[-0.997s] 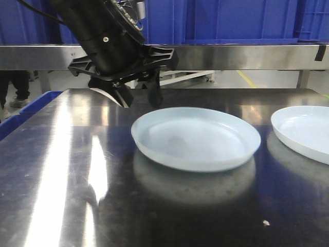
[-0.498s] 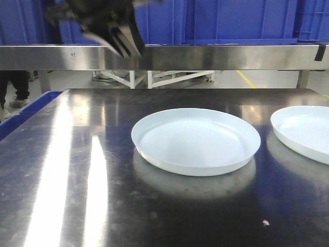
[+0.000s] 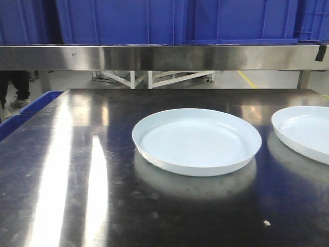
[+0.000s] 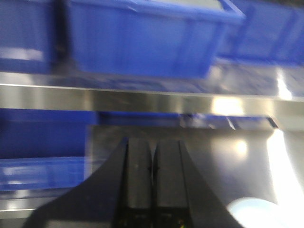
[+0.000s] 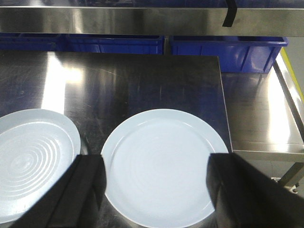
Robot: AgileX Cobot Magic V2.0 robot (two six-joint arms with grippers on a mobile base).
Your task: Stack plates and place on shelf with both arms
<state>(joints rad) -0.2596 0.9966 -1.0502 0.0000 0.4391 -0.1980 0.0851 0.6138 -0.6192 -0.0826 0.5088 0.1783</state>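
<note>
Two white plates lie apart on the dark steel table [image 3: 67, 170]. One plate [image 3: 196, 141] is in the middle and the other plate [image 3: 304, 131] is cut off by the right edge. Neither arm shows in the front view. In the right wrist view my right gripper [image 5: 156, 160] hangs open and wide above the right plate [image 5: 164, 142], a black finger [image 5: 89, 187] on each side of it, with the middle plate [image 5: 33, 159] to its left. My left gripper [image 4: 153, 164] is shut and empty, held high and facing the shelf, with a bit of plate [image 4: 254, 213] at lower right.
A steel shelf rail [image 3: 205, 55] runs across the back with blue crates [image 3: 231, 20] on it. More blue crates [image 5: 228, 52] stand beyond the table's far edge. A lower steel surface [image 5: 263, 114] adjoins the table on the right.
The left arm, low near the middle plate a second ago, has risen up and left out of the front view. Both plates have stayed put.
</note>
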